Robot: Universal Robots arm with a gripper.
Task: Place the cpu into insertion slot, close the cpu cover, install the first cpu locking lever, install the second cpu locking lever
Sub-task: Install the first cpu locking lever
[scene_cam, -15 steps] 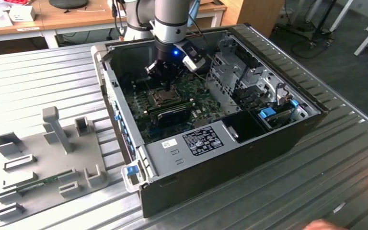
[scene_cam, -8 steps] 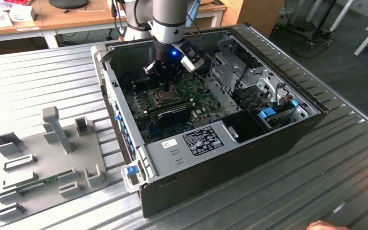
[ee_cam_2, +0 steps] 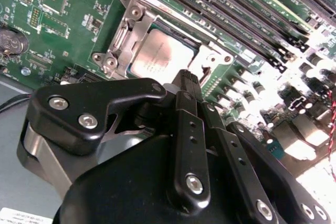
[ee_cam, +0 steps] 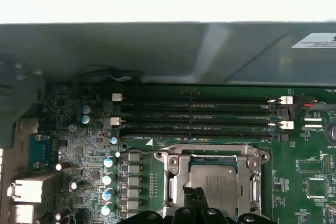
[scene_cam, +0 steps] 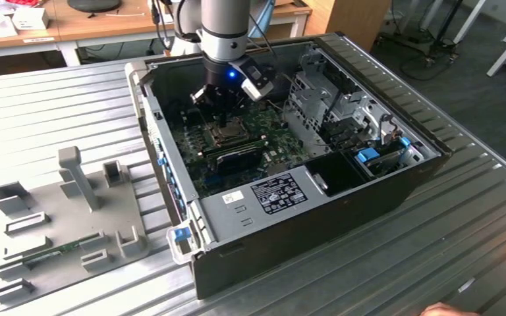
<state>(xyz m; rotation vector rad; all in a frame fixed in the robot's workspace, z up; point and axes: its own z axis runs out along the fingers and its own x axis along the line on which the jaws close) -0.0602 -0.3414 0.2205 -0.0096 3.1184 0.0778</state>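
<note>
Here, cpu (ee_cam_2: 157, 59) beneath cpu cover (ee_cam_2: 125, 36).

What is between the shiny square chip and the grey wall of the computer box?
In the first wrist view, long black memory strips lie between the cpu and the grey case wall.

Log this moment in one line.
gripper: shut, tips over cpu | cpu: seated in socket | cover: down around cpu | levers: cannot tell
</note>
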